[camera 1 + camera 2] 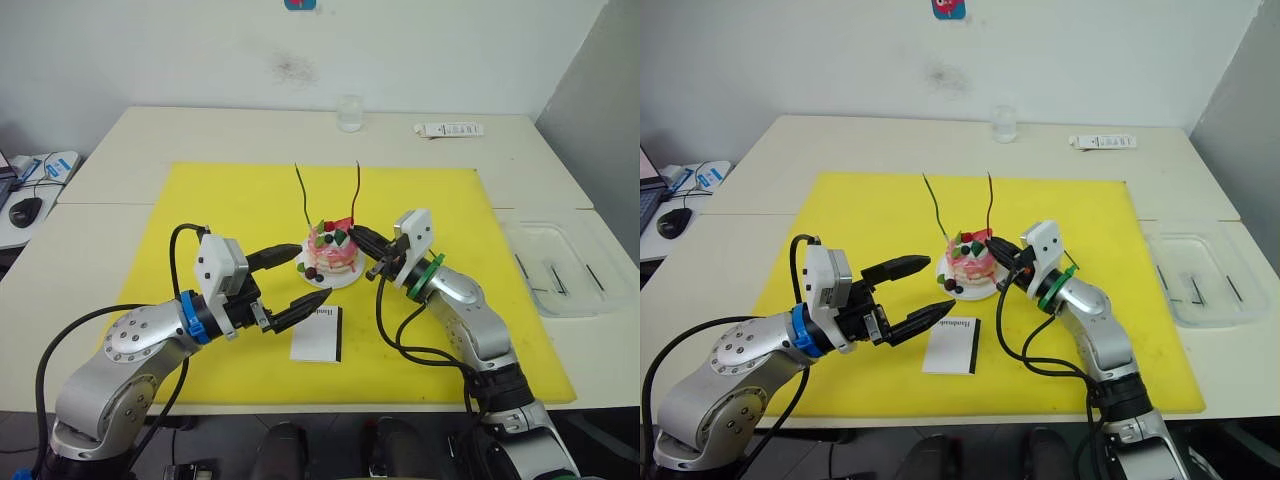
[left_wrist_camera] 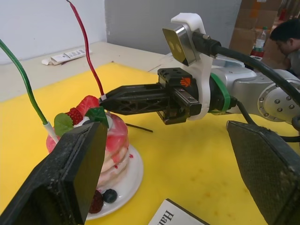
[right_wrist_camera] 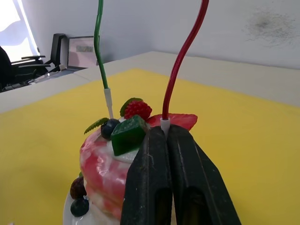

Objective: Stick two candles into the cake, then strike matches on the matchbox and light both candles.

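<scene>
My right gripper (image 3: 165, 133) pinches the red candle (image 3: 183, 61) at its white base on the cake (image 1: 333, 255) mid-mat, green candle (image 3: 99, 47) already upright beside it, left gripper (image 1: 306, 276) wide near the matchbox (image 1: 318, 335): I should press straight down, then release gently.

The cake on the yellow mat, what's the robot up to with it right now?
Both candles stand in the cake. The right gripper is shut on the base of the red candle, at the cake's top. The green candle stands free beside it. The left gripper waits open and empty beside the cake, above the matchbox. Neither candle is lit.
</scene>
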Motion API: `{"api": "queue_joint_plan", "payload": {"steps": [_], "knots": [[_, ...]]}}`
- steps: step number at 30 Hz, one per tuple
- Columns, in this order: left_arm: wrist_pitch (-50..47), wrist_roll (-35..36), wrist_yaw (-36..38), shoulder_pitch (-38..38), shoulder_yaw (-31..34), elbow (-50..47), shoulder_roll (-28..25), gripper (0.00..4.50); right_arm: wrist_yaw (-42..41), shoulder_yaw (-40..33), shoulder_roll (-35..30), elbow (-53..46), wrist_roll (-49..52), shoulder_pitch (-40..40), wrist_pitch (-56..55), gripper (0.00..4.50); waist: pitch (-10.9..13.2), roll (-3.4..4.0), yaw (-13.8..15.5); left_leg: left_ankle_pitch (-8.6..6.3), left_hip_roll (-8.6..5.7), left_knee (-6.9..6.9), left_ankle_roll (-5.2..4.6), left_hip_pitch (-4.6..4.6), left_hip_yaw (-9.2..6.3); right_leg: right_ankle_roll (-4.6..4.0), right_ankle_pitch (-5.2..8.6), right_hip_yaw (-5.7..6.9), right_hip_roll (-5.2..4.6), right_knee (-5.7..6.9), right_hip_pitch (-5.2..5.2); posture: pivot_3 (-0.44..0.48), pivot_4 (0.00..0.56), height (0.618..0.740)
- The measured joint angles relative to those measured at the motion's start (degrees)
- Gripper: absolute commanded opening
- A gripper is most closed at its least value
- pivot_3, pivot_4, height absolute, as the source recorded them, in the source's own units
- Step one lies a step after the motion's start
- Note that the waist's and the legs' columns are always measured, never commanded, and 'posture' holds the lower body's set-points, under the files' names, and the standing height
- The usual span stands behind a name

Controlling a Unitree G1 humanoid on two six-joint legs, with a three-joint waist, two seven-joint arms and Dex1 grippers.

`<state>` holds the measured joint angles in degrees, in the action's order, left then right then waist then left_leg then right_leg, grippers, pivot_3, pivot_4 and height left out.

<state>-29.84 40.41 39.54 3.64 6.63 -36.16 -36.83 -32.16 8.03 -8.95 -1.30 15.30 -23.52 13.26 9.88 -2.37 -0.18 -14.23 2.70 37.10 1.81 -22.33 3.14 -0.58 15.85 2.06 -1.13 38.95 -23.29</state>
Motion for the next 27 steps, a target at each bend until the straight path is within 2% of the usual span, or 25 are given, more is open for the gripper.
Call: {"api": "queue_joint_plan", "payload": {"steps": [13, 16, 27], "knots": [[0.0, 0.0, 0.3, 0.5, -0.1, 0.0, 0.0, 4.50, -0.2, 0.0, 0.2, -0.4, 0.0, 0.5, -0.2, 0.04, 0.0, 0.00, 0.0, 0.00, 0.00, -0.01, 0.00, 0.00, 0.00, 0.00, 0.00, 0.00, 0.00, 0.00, 0.00, 0.000, 0.150, 0.740], [0.0, 0.0, 0.4, 0.4, -0.1, 0.0, 0.0, 4.50, -0.3, 0.0, 0.2, -0.4, -0.1, 0.4, -0.2, 0.69, 0.0, 0.00, 0.0, 0.00, 0.00, -0.01, 0.00, 0.00, 0.00, 0.00, 0.00, 0.00, 0.00, 0.00, 0.00, 0.000, 0.150, 0.740], [0.0, -0.1, 0.6, 0.4, -0.4, 0.0, 0.2, 4.50, -0.3, 0.0, 0.0, -0.4, -0.3, 0.4, -0.4, 0.69, 0.0, 0.01, 0.0, 0.00, 0.00, -0.02, 0.00, 0.00, 0.01, 0.00, 0.00, 0.00, 0.00, -0.01, -0.01, 0.000, 0.150, 0.740]]}}
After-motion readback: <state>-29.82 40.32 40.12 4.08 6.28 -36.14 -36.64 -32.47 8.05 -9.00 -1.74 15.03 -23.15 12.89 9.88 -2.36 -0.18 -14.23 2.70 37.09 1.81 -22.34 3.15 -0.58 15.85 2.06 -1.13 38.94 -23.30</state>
